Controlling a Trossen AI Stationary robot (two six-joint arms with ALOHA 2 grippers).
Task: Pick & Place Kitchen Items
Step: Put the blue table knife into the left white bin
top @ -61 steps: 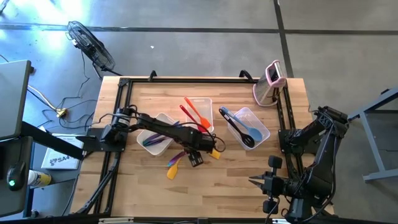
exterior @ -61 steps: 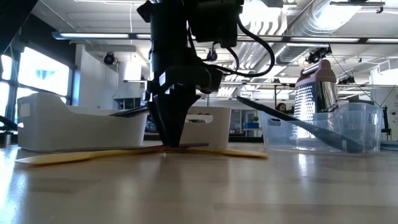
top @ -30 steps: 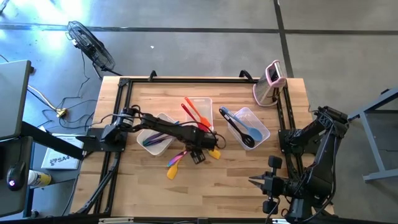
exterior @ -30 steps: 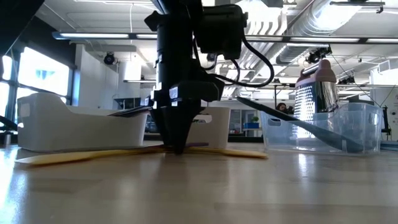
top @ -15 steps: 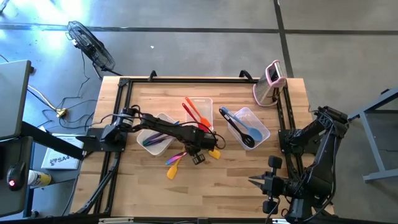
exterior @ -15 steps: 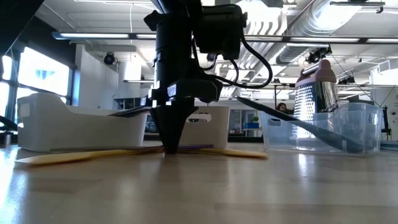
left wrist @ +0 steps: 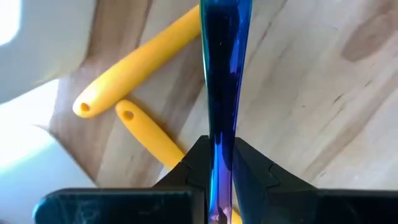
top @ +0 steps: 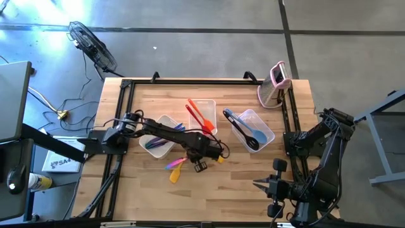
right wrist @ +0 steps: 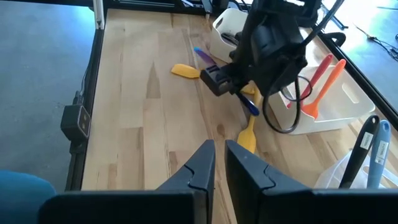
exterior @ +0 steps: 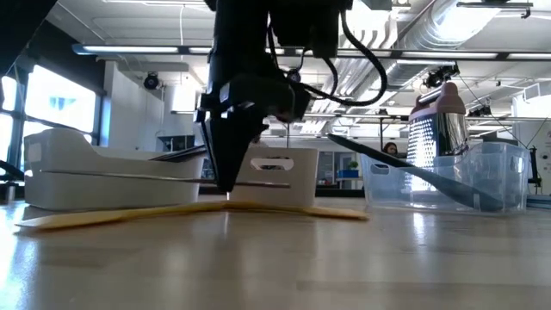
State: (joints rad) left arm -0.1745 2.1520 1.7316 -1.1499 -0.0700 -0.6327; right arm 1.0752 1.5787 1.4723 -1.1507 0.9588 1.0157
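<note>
Left tool (left wrist: 222, 165) clamped on purple utensil (left wrist: 222, 74), lifted above surface (top: 240, 183); right tool (right wrist: 219, 163) clenched, empty.

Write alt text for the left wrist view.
The left gripper is shut on a slim purple utensil handle that runs straight ahead over the wooden table. Two yellow utensil handles lie on the wood beside it, next to a white tub edge.

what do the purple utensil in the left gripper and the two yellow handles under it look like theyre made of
Purple utensil: glossy, probably hard plastic or coated metal, since bright highlights run along it where the left gripper is shut on it. Yellow handles: matte, even colour with a moulded hanging hole, likely silicone or plastic. Tabletop: visibly grained wood.
</note>
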